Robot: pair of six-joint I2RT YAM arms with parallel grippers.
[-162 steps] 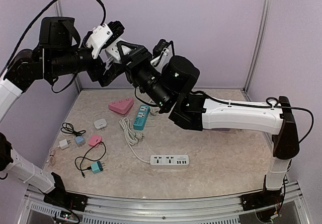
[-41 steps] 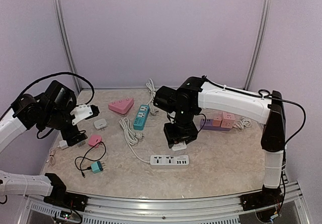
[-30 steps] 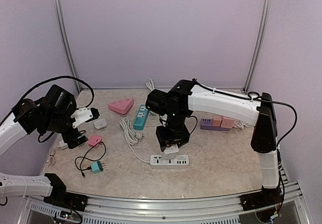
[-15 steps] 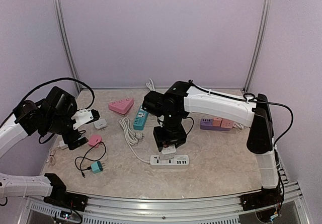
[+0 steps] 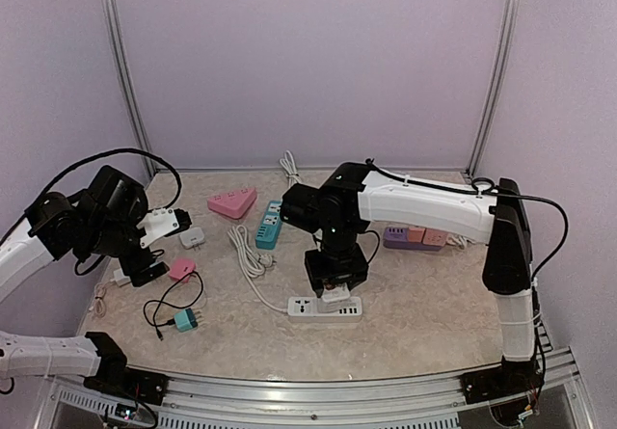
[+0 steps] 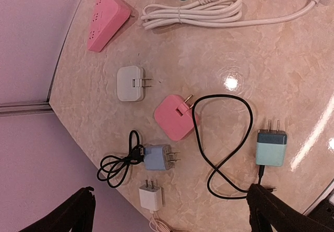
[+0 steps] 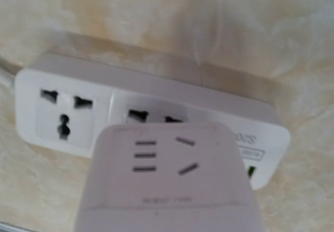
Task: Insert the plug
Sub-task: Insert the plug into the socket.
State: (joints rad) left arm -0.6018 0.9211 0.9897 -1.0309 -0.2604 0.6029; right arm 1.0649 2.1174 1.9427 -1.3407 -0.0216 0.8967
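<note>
A white power strip [image 5: 307, 307] lies at the front middle of the table, and it fills the right wrist view [image 7: 62, 107]. My right gripper [image 5: 336, 289] points down over its middle, shut on a white cube plug [image 5: 337, 295]. The right wrist view shows the plug [image 7: 167, 174] just above the strip's second socket [image 7: 151, 116], partly covering it; whether its pins are in is hidden. My left gripper [image 5: 174, 221] hangs open over the table's left side, its black fingertips [image 6: 269, 208] wide apart above loose chargers.
A pink triangular strip [image 5: 232, 201], a teal strip [image 5: 269, 224] and a purple-and-pink strip [image 5: 415, 236] lie further back. A coiled white cable [image 5: 249, 252] runs to the white strip. Small chargers lie at the left: white [image 6: 130, 83], pink [image 6: 175, 118], blue [image 6: 159, 157], teal [image 6: 271, 147].
My right arm has swung in from the back and come down onto the white strip with the plug, shifting slightly right in the last half second. The left arm has come down too.
</note>
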